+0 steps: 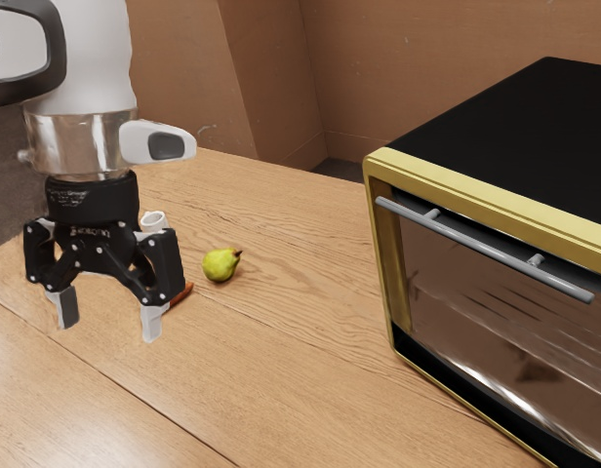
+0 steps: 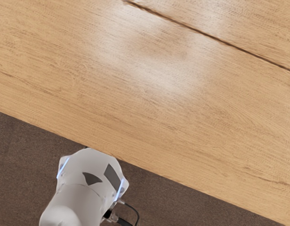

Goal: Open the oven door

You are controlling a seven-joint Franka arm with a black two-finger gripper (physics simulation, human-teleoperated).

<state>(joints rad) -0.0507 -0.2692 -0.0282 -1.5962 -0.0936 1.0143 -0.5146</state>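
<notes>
My gripper (image 1: 107,320) hangs above the table (image 1: 281,341), its fingers spread wide, holding and touching nothing. The oven (image 1: 496,156) stands well apart, toward the exterior view's right, its door (image 1: 505,302) closed beneath the handle (image 1: 486,249).

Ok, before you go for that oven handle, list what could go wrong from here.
The pear sits between the gripper and the oven in the exterior view, so a low sweep might knock it away. The handle is a slim bar close to the door; the open gripper could miss it or bump the door instead.
</notes>
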